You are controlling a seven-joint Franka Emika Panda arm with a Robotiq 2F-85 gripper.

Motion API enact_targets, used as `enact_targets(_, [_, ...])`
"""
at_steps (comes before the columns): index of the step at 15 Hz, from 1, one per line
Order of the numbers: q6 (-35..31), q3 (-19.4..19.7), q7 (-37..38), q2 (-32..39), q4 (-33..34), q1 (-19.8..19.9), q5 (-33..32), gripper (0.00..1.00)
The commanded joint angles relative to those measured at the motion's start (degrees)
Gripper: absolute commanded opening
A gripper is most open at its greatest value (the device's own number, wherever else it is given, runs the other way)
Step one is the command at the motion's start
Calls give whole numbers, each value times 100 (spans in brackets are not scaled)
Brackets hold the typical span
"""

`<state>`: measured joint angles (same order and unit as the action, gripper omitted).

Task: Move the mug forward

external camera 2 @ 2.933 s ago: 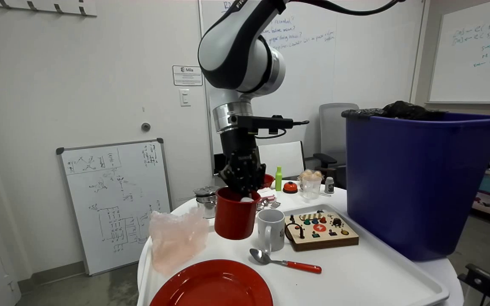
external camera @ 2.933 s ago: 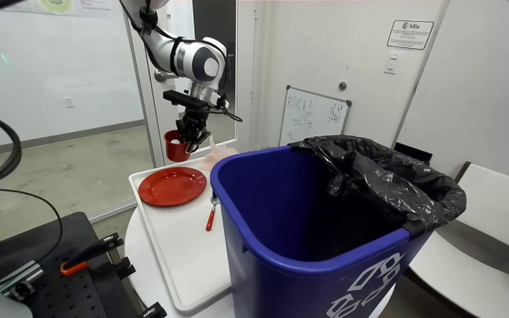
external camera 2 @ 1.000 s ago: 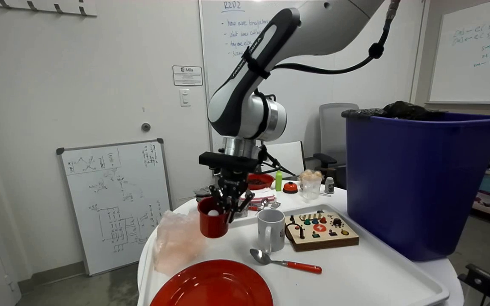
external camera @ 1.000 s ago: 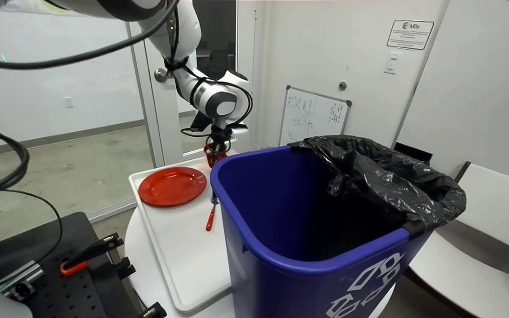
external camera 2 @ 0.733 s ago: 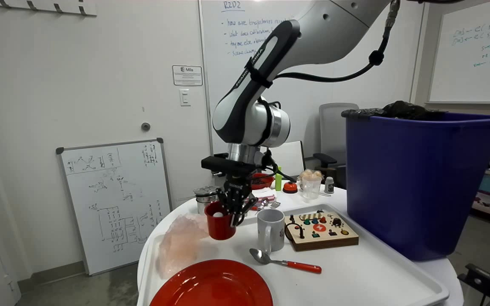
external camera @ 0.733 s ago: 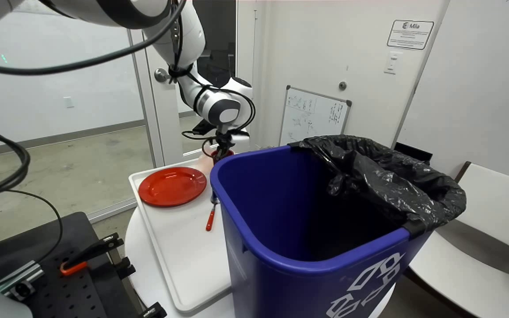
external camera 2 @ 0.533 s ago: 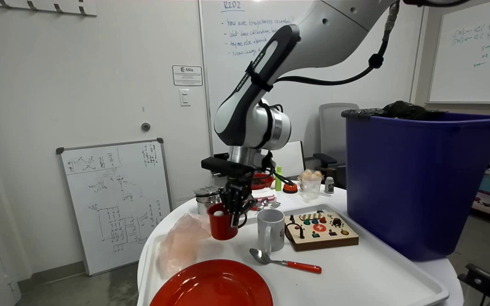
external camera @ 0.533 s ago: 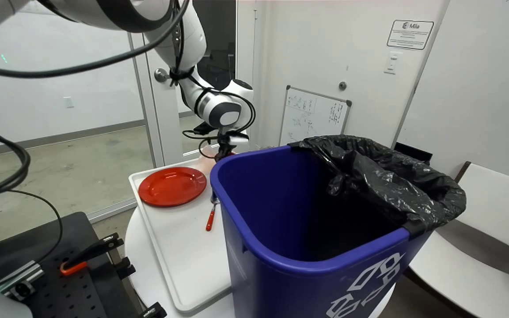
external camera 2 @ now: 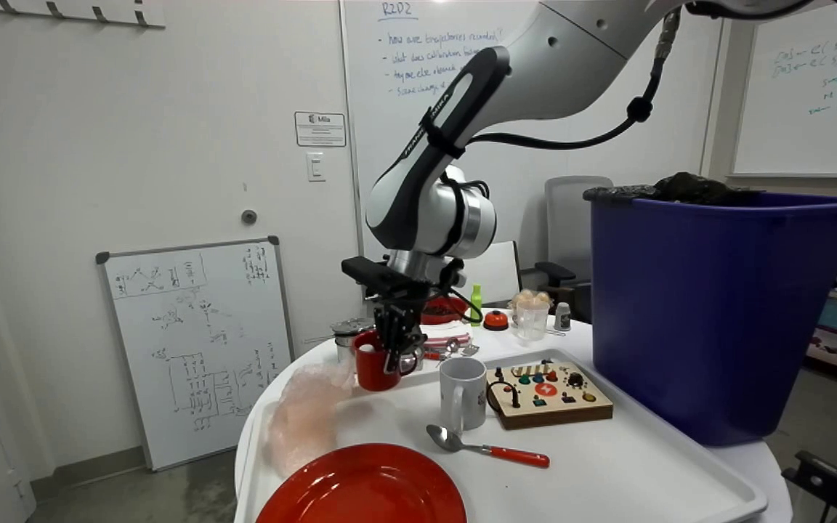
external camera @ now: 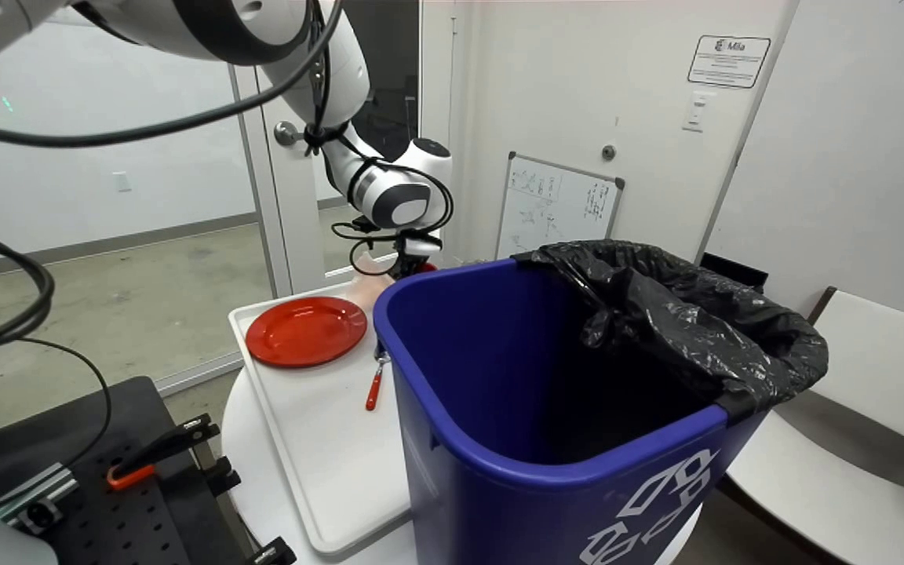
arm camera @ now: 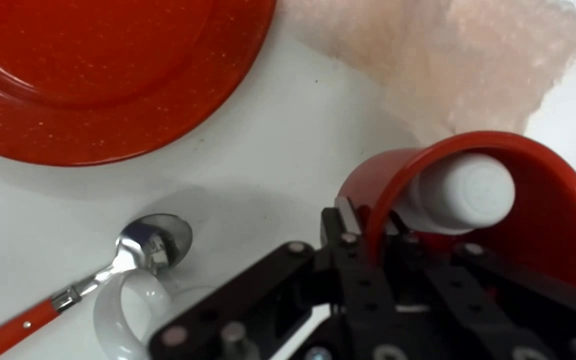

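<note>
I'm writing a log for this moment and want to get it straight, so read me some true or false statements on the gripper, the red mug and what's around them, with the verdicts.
The gripper holds the red mug by its wall. True.
The red mug is empty. False: a white object is inside it.
The spoon lies on the tray, apart from the red plate. True.
The red mug rests on the red plate. False: the gripper holds it away from the red plate.
A black liner hangs over part of the rim of the blue bin. True.
</note>
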<state>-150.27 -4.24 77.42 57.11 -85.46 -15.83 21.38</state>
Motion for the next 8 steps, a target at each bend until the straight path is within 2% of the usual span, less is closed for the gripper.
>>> enact_targets(1, [-411,3,393,17,-42,57,129,2])
enact_targets(8, [-474,-122,693,257,30,150,94,2])
